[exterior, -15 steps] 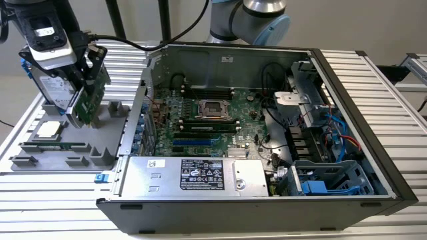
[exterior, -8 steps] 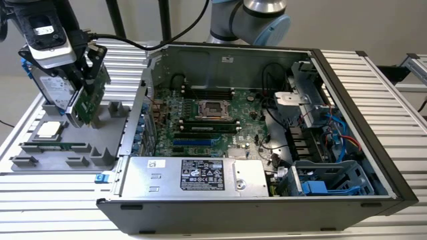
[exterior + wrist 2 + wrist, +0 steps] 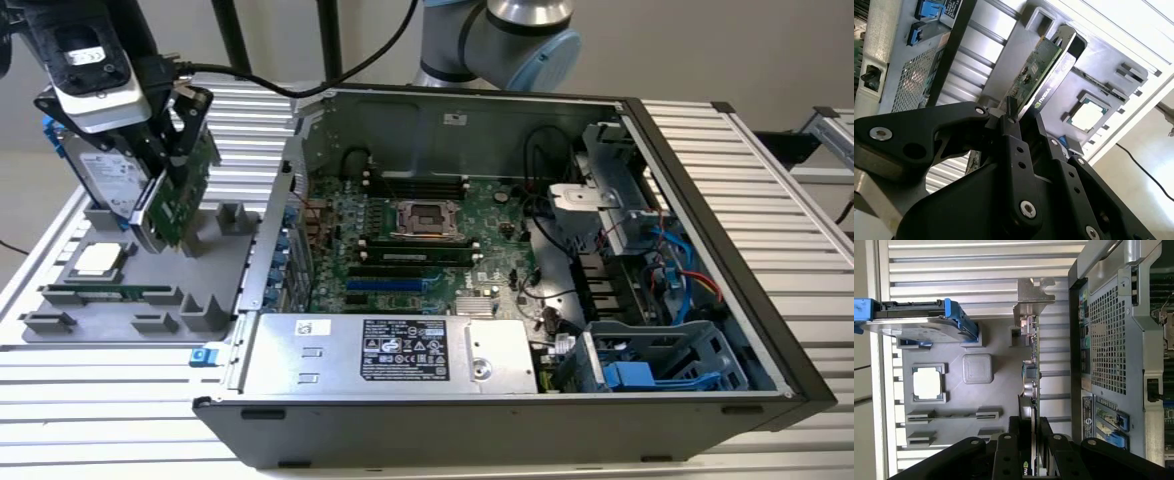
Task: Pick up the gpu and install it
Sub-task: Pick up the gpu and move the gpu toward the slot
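The gpu (image 3: 176, 195) is a green card standing on edge over the grey parts tray (image 3: 80, 325) at the exterior view's left. Its lower end is level with the tray's holder blocks, and I cannot tell whether it still rests in them. My gripper (image 3: 171, 120) comes down on it from above, with a black finger on each face. In the first wrist view the gpu (image 3: 1032, 370) runs away from my fingers (image 3: 1005, 452) to its silver bracket (image 3: 1034, 294). In the second wrist view the gripper (image 3: 1029, 132) is shut on the gpu (image 3: 1040, 67).
The open computer case (image 3: 694, 140) lies on the slatted table, motherboard (image 3: 414, 235) up, with a blue slot (image 3: 387, 283) near the power supply (image 3: 387, 350). On the tray are a hard drive (image 3: 107, 175) in a blue frame, a processor (image 3: 100, 260) and a memory stick (image 3: 107, 293).
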{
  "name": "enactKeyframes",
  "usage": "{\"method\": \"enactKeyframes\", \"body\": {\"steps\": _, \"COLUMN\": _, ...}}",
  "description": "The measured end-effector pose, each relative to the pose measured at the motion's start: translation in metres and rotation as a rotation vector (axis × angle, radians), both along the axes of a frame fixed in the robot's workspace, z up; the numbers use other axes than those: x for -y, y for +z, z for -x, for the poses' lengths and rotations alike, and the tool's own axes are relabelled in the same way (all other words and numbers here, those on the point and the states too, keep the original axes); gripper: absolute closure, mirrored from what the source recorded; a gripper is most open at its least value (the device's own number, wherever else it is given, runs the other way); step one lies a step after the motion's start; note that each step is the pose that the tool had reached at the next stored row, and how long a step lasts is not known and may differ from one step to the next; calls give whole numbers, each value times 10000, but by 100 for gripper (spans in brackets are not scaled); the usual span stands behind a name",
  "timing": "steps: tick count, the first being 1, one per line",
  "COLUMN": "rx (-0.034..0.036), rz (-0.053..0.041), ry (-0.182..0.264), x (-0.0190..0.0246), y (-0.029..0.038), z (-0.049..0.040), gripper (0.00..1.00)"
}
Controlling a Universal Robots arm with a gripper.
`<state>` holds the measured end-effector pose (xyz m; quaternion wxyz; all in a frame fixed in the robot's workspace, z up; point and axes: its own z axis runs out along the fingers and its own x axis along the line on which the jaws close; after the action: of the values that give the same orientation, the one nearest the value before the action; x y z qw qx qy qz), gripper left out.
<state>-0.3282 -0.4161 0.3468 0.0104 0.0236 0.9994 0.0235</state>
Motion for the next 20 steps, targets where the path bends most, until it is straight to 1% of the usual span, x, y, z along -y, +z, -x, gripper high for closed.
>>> {"method": "enactKeyframes", "body": {"steps": 20, "rx": 0, "rz": 0, "ry": 1, "x": 0, "y": 121, "z": 0, "gripper": 100}}
